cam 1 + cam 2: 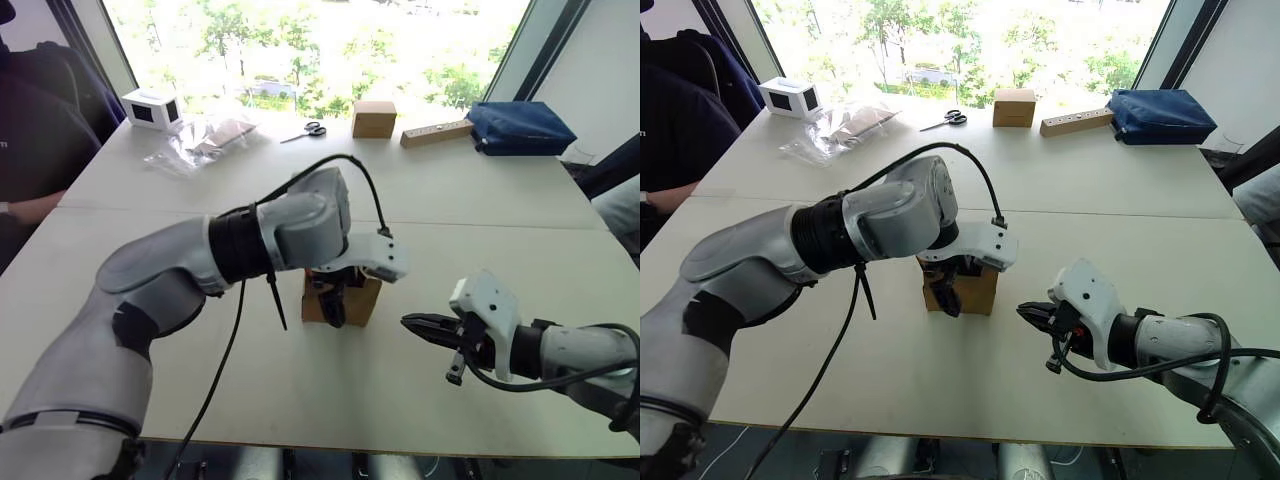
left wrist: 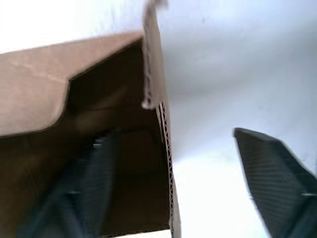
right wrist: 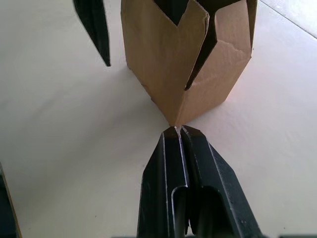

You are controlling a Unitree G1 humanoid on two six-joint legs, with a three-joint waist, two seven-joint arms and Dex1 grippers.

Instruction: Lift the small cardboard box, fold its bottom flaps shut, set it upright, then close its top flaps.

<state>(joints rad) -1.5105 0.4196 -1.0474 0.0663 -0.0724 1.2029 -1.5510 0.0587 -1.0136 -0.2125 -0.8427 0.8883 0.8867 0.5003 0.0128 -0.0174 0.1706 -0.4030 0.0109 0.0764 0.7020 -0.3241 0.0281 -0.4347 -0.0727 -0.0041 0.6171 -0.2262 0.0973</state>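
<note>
The small cardboard box (image 1: 975, 288) is half hidden by the spread left claw (image 1: 950, 290); right claw (image 3: 177, 133) clenched empty.

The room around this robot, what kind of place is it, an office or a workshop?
Probably an office or lab room used for testing. A large white table stands by big windows with trees outside, and scissors, a blue bag and a small cardboard box lie on it. A person sits alongside.

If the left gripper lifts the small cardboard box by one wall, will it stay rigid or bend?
The small cardboard box looks thin, single-wall corrugated and seems empty, so probably light. Its flaps stand open, so the wall straddled by the left gripper may flex, and it could tip.
</note>
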